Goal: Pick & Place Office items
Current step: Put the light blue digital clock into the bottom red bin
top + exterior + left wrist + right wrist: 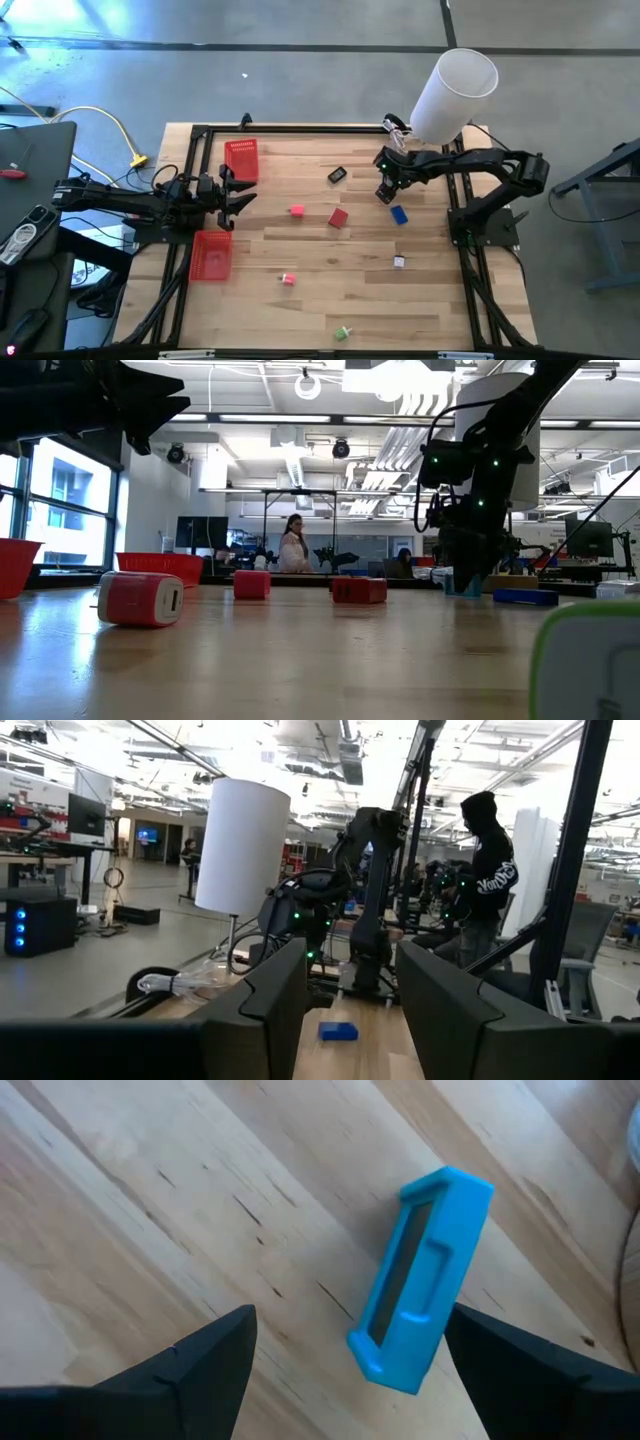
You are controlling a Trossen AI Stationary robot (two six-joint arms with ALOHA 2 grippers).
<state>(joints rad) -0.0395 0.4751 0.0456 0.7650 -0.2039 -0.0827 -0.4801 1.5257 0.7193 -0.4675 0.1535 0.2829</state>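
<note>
A teal clip-like piece [420, 1275] lies flat on the wooden table [330, 300]. My right gripper [350, 1370] hangs open just above it, pointing steeply down, one finger on either side and the piece nearer one of them; in the high view this gripper [386, 192] is just right of centre. It touches nothing. A dark blue piece [399, 214] lies just beside it. My left gripper [240, 197] waits open at the table's left, held above it, between two red mesh baskets. Black [337, 175], pink [296, 211] and red [338, 218] pieces lie mid-table.
Red mesh baskets stand at the far left [241, 160] and near left [211, 255]. A big white cylinder [455, 95] leans over the far right corner. A small white piece [399, 262], another pink piece [288, 279] and a green one [343, 332] lie nearer the front. A person [485, 880] stands beyond the table.
</note>
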